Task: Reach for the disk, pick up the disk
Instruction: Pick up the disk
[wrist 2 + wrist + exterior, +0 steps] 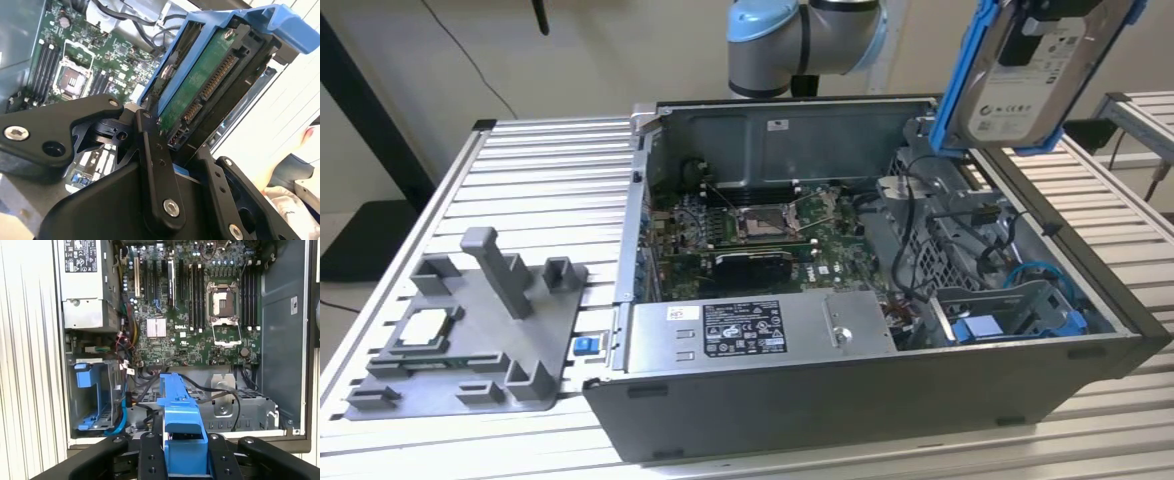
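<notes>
Both jaws clamp the disk [1034,70] above the computer case [854,400].

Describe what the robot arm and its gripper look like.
In the exterior view the arm has rounded silver-grey joint housings with a pale blue cap. In both wrist views the gripper is matte black: flat, angular linkage bars joined by silver hex-socket bolts, with round holes along the fingers.

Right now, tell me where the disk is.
The disk is up in the air at the exterior view's upper right, above the open computer case; in the second wrist view the pincer is shut on it.
</notes>
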Controlling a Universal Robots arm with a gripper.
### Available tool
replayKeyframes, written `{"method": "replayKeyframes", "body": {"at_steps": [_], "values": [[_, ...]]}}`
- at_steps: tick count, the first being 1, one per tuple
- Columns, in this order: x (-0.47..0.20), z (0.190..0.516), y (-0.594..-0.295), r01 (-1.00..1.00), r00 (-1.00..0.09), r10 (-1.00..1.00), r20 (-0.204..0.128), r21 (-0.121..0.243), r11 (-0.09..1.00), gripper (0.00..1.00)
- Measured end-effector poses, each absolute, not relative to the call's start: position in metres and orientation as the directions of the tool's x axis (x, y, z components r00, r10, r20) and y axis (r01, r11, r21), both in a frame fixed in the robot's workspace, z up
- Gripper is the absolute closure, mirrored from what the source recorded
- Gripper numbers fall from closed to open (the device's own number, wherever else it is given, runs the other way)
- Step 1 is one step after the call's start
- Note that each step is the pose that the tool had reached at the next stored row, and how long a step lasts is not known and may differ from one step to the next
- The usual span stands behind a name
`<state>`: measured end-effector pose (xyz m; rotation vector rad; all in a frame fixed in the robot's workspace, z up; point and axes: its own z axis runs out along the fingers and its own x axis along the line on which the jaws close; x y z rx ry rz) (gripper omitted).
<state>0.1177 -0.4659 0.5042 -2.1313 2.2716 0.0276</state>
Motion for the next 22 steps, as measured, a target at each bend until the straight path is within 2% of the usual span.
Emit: {"method": "replayKeyframes", "body": {"at_steps": [13,22], "values": [[0.111,0.501,-0.505,-0.998,-0.062,-0.998,-0.032,-0.005,0.062,1.0],[0.111,0.498,-0.522,-1.0,-0.028,-0.999,-0.032,-0.005,0.029,1.0]]}}
